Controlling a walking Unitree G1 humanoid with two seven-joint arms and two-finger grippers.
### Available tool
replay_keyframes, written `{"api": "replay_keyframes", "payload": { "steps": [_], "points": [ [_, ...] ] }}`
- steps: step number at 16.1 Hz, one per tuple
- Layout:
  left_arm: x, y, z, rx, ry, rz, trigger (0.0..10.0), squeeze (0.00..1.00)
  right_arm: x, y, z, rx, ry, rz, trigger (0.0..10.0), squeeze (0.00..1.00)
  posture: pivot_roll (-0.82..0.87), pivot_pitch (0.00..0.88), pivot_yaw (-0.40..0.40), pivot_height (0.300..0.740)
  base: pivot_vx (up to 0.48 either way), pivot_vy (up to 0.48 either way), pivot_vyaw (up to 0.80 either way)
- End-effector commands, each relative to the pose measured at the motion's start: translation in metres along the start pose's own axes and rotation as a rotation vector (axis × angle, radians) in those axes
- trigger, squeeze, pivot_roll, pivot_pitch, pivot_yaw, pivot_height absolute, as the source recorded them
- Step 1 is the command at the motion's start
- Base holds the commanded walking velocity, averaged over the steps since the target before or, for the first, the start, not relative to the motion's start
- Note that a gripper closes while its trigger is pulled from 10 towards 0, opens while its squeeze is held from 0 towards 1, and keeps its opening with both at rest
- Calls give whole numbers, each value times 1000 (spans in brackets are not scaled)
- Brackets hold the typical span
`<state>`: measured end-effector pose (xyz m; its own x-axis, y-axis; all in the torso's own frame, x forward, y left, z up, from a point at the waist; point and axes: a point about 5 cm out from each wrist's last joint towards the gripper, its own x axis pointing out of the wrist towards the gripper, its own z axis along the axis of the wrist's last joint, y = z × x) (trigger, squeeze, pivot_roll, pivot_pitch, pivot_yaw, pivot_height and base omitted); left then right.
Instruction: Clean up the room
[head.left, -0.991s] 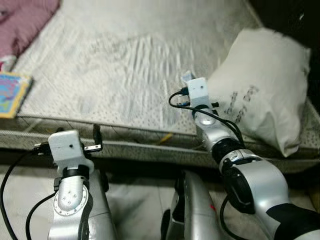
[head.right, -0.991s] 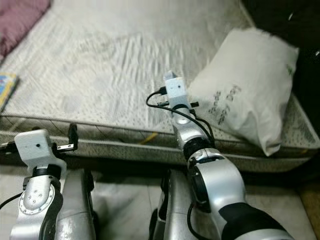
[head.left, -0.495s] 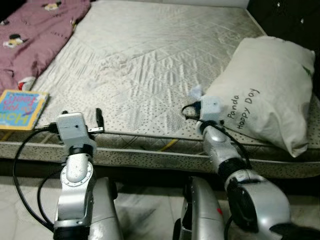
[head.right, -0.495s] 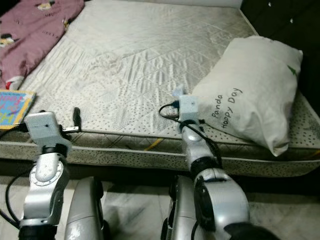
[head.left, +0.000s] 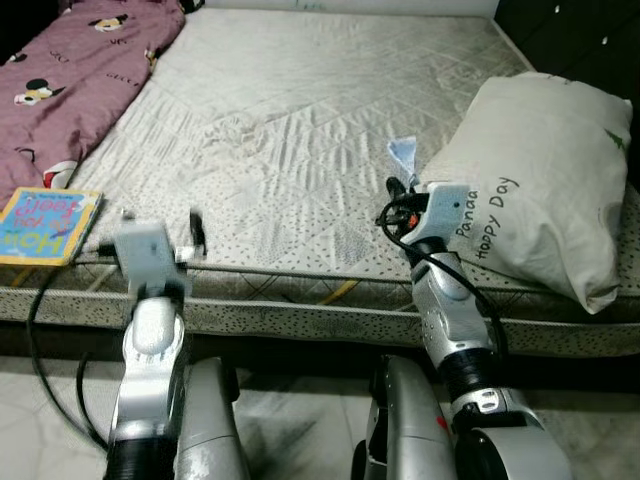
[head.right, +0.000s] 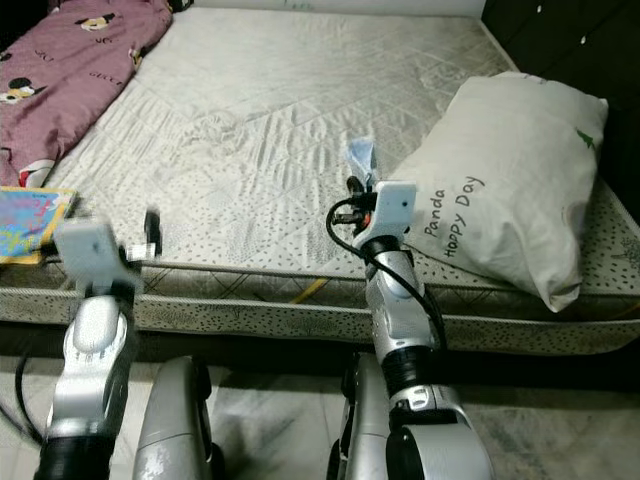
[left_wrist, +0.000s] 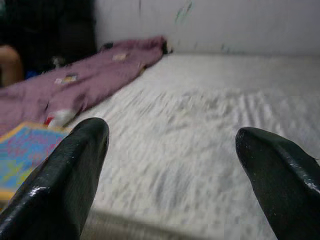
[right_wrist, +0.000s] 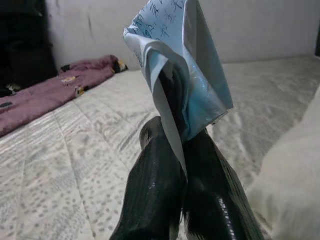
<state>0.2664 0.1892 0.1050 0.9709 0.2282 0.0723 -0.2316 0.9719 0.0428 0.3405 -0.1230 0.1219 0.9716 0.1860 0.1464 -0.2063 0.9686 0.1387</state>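
Note:
My right gripper (head.left: 399, 186) is shut on a crumpled light-blue paper scrap (head.left: 403, 155), held just above the grey mattress (head.left: 280, 120) beside the white pillow (head.left: 530, 180). In the right wrist view the scrap (right_wrist: 180, 60) sticks up from between the closed fingers (right_wrist: 155, 170). My left gripper (left_wrist: 172, 150) is open with nothing between its fingers, hovering at the mattress's near edge; its arm (head.left: 150, 300) looks blurred. A colourful children's book (head.left: 45, 225) lies on the near left corner of the mattress.
A purple cartoon-print blanket (head.left: 70, 80) is bunched along the mattress's left side. The pillow, printed "Panda Happy Day", leans at the right near a dark cabinet (head.left: 580, 40). Pale floor (head.left: 300, 400) shows below the mattress edge, around my legs.
The camera has tilted up, bringing more of the bed into view. My right gripper has lifted a little with the scrap. The left arm is moving and blurred.

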Motion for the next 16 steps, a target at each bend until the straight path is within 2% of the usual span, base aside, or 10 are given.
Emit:
{"api": "replay_keyframes", "payload": {
  "steps": [1,3,5,6,10,12,16],
  "points": [
    [-1,1,1,3,-16,-3,10000,0,-3,-1,2,8,-4,4,10000,0,-1,0,8,586,0,0,0],
    [-2,-1,-2,8,-20,-12,10000,0,-13,-2,1,8,3,4,10000,0,0,0,4,601,0,0,0],
    [-5,4,-4,7,-22,-9,10000,0,-42,-5,-7,-29,49,22,10000,0,-14,0,6,630,0,0,0],
    [-6,6,-5,8,-19,-8,10000,0,-50,-7,-10,-34,64,21,10000,0,-18,0,8,645,0,0,0],
    [-16,4,-13,25,-4,-45,10000,0,-63,-12,-17,-53,99,14,10000,0,-36,0,28,659,0,0,0],
    [-17,4,-14,23,-9,-53,10000,0,-68,-16,-19,-63,111,-20,10000,0,-40,0,36,659,0,0,0],
    [-15,3,-12,21,-14,-86,10000,0,-76,-14,-11,-41,82,-36,10000,0,-63,0,64,659,0,0,0]
  ]
}}
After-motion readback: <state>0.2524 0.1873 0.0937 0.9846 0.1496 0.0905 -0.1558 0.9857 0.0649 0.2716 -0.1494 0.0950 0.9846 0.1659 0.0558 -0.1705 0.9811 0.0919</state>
